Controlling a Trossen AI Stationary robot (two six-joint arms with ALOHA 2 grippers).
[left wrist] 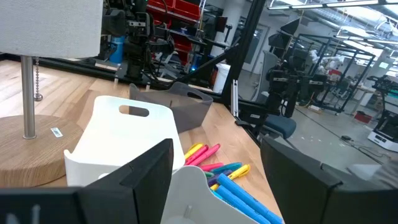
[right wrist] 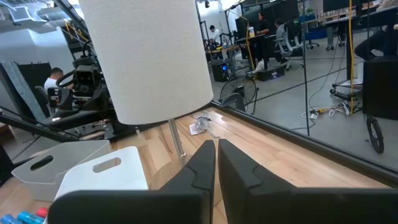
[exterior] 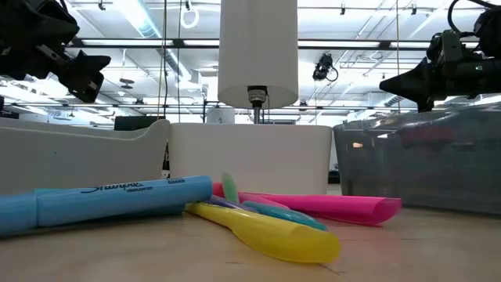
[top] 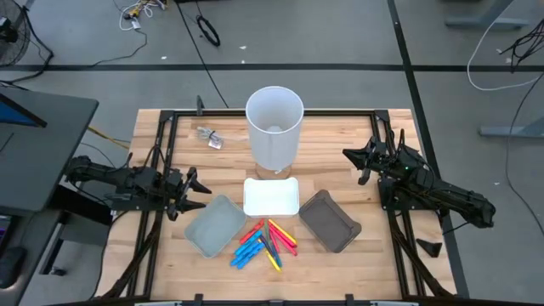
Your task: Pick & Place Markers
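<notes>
We hold the open left jaws (top: 197,189) still up near the left grey tray; closed right jaws (top: 364,161) wait far right

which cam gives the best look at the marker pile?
High view: the whole markers pile shows, between the trays. Low view shows a few markers up close, left wrist part of the pile, right wrist only a corner.
</notes>
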